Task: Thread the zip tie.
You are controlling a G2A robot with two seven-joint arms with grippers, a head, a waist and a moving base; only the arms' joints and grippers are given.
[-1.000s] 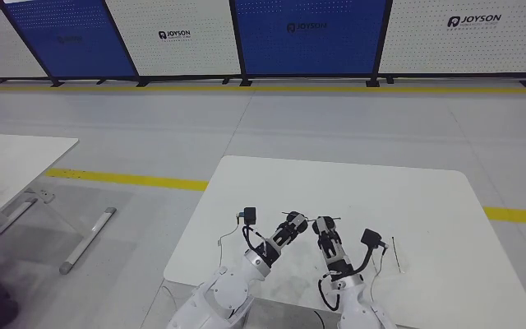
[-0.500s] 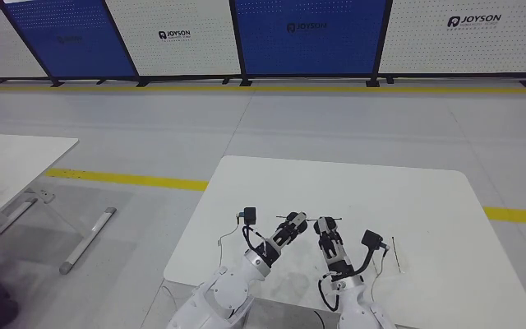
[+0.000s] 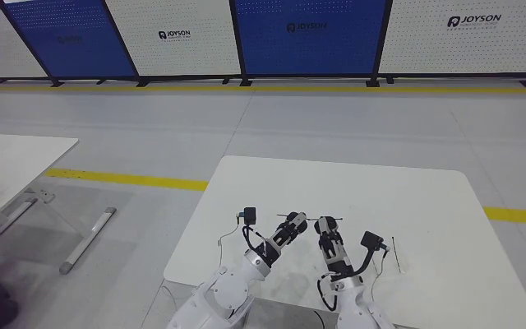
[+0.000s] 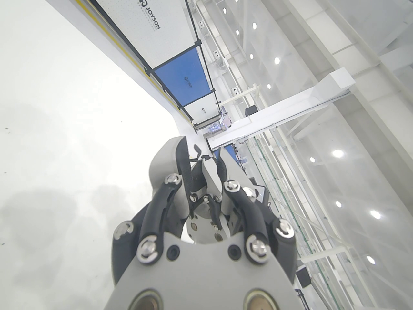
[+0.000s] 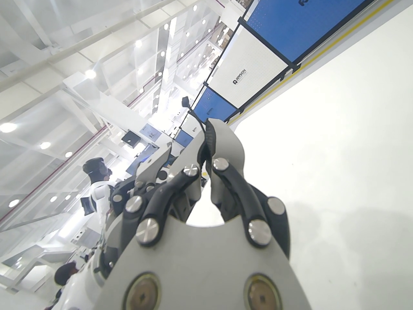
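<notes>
Zip tie (image 5: 195,115): thin black strip, square head; right hand (image 5: 206,128) pinches it.

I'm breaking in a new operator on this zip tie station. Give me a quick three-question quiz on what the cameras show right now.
1. True or false: the right gripper has its jaws shut on the zip tie.
2. Beyond the table, the floor is closed off by: A) blue and white panels; B) a brick wall; C) shelves of boxes.
3. What colour is the zip tie?
Key: 1 true; 2 A; 3 black.
</notes>
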